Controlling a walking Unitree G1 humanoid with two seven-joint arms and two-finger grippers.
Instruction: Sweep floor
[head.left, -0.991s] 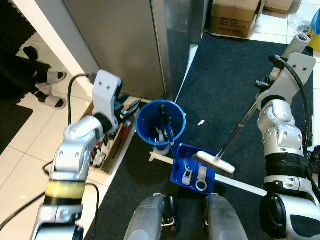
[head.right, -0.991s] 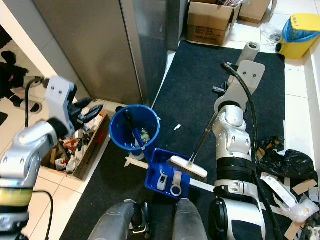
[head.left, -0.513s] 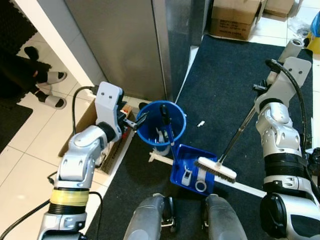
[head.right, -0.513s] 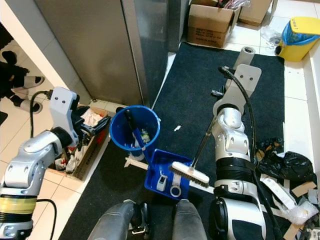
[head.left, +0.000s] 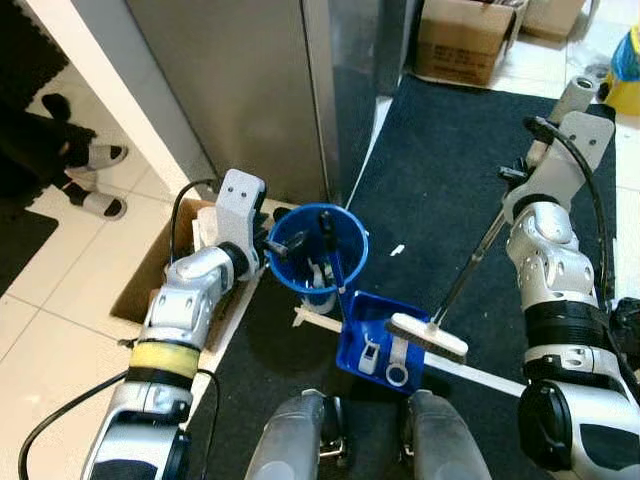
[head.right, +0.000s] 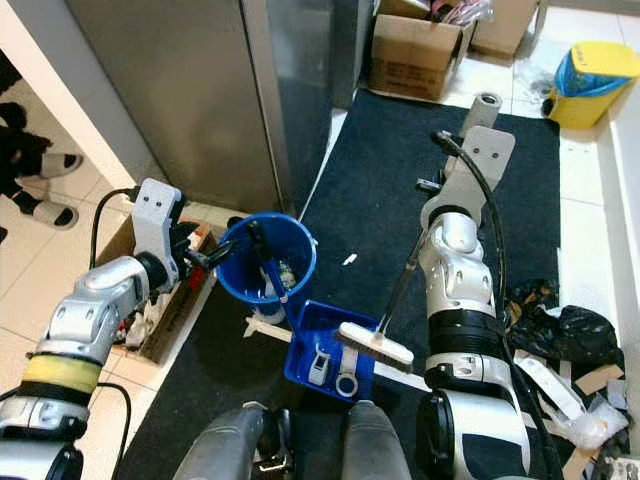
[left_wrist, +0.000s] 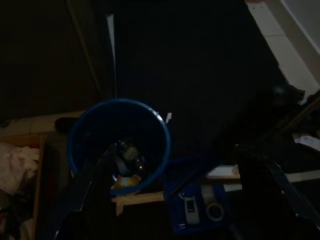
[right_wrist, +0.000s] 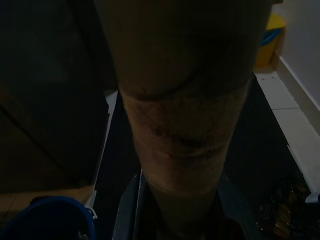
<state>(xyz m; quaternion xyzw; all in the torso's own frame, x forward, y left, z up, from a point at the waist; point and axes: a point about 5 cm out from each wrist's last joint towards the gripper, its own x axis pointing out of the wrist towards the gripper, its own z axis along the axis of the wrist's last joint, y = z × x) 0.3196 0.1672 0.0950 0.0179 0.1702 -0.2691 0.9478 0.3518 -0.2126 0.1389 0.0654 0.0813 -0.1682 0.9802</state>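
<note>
1. While the blue bucket (head.left: 318, 245) stands on the dark mat (head.left: 450, 170) just off the mat's left edge, the left gripper (head.left: 283, 247) sits at the bucket's left rim, fingers spread apart and holding nothing.
2. Bucket holds some small rubbish; the left wrist view looks straight down into it.
3. Blue dustpan (head.left: 385, 338) lies on the mat just below-right of the bucket, touching or nearly so, with white bits inside.
4. Brush (head.left: 428, 336), white head, rests on the dustpan's right edge; its thin handle slants up and away from the bucket to the right gripper (head.left: 513, 180), which is clenched around the handle top.
5. White scrap (head.left: 398, 250) on the mat, right of the bucket, well apart from it.
6. Open mat beyond the bucket up to the cardboard boxes (head.left: 460, 35); metal cabinet (head.left: 260, 80) stands close behind the bucket.
7. Low cardboard tray (head.right: 165, 290) of clutter sits left of the bucket on white tiles.
8. A person's feet in sandals (head.left: 95, 180) stand far left of the bucket.
</note>
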